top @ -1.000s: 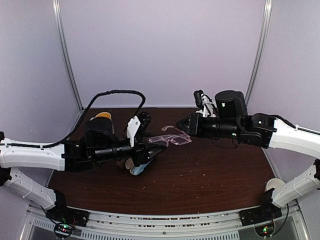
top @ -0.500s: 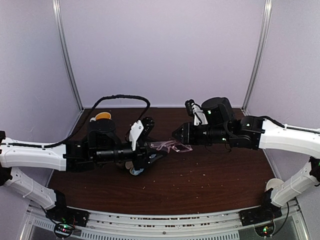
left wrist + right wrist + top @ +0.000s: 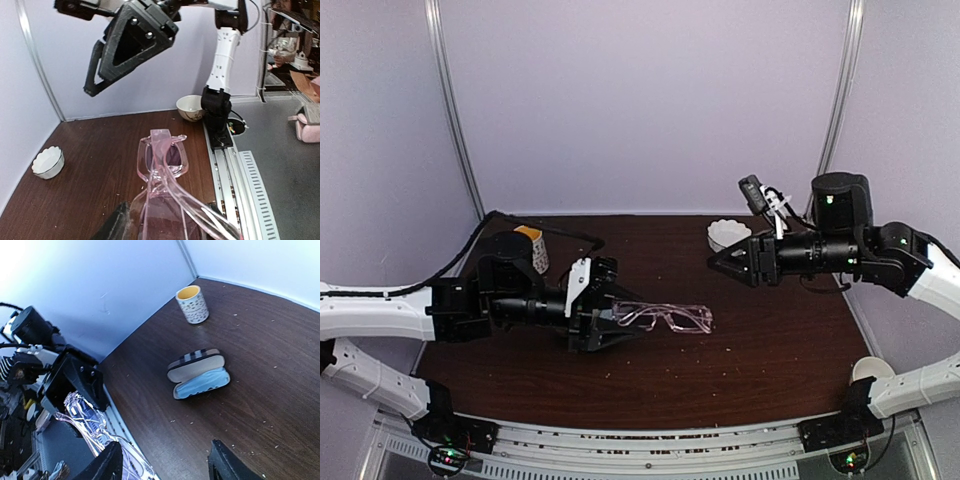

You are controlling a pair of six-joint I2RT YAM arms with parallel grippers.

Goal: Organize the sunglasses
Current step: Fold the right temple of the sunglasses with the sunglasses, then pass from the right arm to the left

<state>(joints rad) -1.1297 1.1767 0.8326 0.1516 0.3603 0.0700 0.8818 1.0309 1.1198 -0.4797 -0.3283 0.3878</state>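
A spotted cup stands at the back left of the surface. An open striped case lies near it. The left hand pinches the pink glasses by one end, over the middle. They lie long from left to right and stick out to the right. A little white bowl sits behind. The right hand is spread wide, holds nothing, and is well apart from the glasses.
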